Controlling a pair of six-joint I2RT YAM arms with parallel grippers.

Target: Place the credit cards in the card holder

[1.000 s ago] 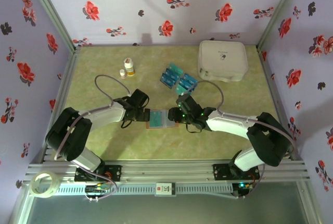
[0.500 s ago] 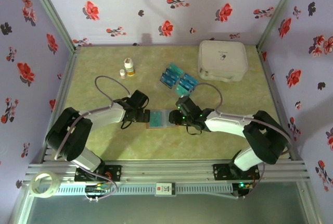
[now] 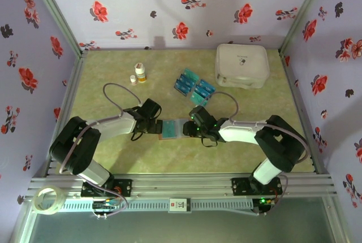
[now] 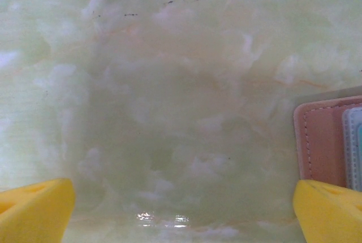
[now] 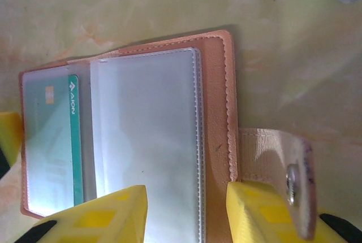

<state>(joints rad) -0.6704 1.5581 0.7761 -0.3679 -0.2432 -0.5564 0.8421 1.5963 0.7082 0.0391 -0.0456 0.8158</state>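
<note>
Records right gripper (image 3: 190, 129) shifted leftward over the past second, now above the open card holder (image 3: 171, 128) at mid-table; jaws parted, grasping nothing. Finds left gripper (image 3: 154, 125) unmoved at the holder's opposite edge, likewise released. Notes one teal card (image 5: 73, 141) already sleeved, and remaining credit cards (image 3: 193, 86) heaped farther back. Judges next card not yet fetched.

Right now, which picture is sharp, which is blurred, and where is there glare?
Left wrist: the table looks soft, with a small glare spot near the bottom edge. Right wrist: sharp, the card holder shows its stitching and the credit card its lettering; the clear sleeves have a pale sheen. Top external: even light, only soft shadows.
</note>
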